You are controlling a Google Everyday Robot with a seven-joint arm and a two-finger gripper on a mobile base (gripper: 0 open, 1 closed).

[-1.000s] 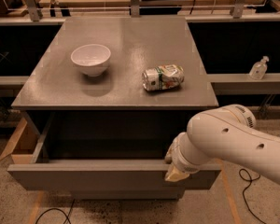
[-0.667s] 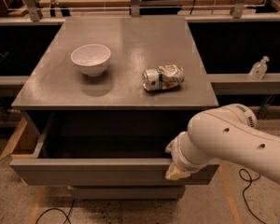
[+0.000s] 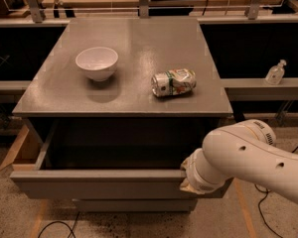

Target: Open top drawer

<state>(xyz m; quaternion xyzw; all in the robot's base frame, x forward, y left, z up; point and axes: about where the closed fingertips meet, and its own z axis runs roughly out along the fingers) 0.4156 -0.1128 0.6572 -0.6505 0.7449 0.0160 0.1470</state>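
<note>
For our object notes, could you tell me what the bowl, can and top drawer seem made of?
Bowl: white, glossy, probably glazed ceramic, possibly plastic. Can: thin metal, dented, shiny printed skin. Top drawer: flat matte grey, likely painted board or laminate. The gripper is at its front's right end.

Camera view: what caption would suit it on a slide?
Top drawer pulled out, the tool at its front's right end; white bowl and dented can rest on the cabinet.
</note>
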